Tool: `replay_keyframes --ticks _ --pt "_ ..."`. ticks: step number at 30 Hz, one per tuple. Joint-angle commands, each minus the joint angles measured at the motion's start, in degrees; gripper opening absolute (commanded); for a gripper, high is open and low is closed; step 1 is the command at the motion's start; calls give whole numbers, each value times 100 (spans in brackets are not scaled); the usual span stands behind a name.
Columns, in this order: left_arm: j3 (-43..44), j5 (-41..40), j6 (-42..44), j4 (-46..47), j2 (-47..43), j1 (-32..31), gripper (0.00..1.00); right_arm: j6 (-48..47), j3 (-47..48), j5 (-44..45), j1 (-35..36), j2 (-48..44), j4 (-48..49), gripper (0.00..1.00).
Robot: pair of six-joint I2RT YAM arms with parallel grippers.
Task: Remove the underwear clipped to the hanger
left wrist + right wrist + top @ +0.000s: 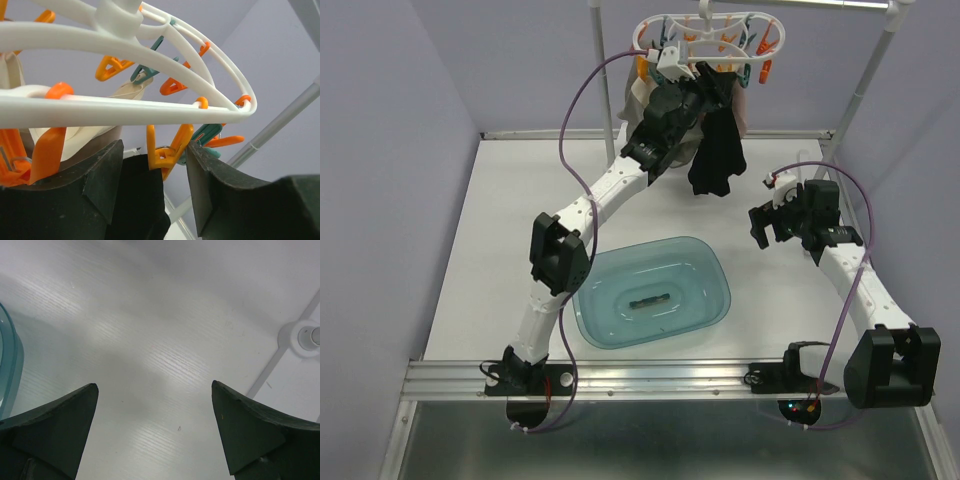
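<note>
The white hanger [705, 38] hangs from the rack's top bar, with orange and teal clothespins dangling off it. A black piece of underwear [718, 155] hangs from it, and a beige piece [638, 98] hangs behind my left arm. My left gripper [722, 88] is raised under the ring [125, 107]. It is open, its jaws on either side of an orange clothespin [167, 150] that pinches the black cloth [135, 195]. The right finger [215, 180] touches the pin's handle. Beige cloth [75, 137] shows at the left. My right gripper [767, 225] hovers open and empty above the table [165, 340].
A translucent teal basin [650, 292] sits on the table between the arms, with a small dark item inside; its rim [7, 365] shows in the right wrist view. White rack poles [865, 80] stand at the back, one foot [305, 337] near my right gripper.
</note>
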Motion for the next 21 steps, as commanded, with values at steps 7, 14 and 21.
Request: replay_keyframes --ticks 7,14,21 --pt "528 -129 174 590 2 30 54 -69 -98 -26 -16 -143 247 100" --pt "643 -147 192 678 55 30 47 -77 -107 -53 -16 -161 247 100" --pt "625 20 262 749 2 30 4 -77 -107 -53 -16 -161 247 100"
